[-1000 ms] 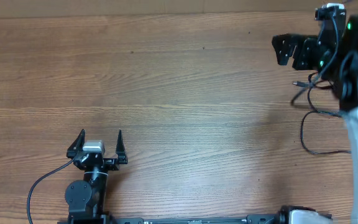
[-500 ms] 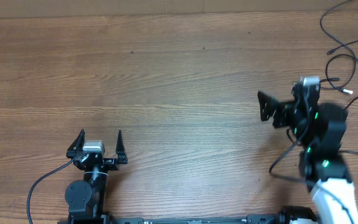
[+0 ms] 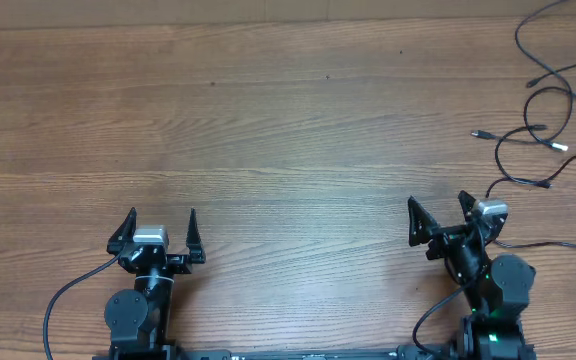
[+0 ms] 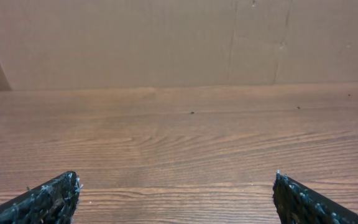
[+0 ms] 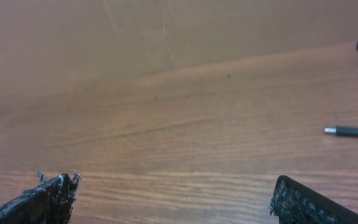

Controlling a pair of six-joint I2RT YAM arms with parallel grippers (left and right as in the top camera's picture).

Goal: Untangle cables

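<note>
Two claws, both empty. Left gripper (image 3: 161,216) sits at the near edge of the table (image 3: 288,120), jaws wide. Right gripper (image 3: 437,204) does too, also wide. Cables (image 3: 534,128) lie loosely spread at the far right, clear of both claws, some running off frame. A few strands look crossed, so I'd judge them mostly separated, not done. No containers visible.

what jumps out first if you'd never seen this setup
Loose black cables sprawl over the far right corner of the table, with one silver-tipped plug reaching furthest left. The left pincer and the right pincer sit open and empty near the front edge, touching no cable.
</note>
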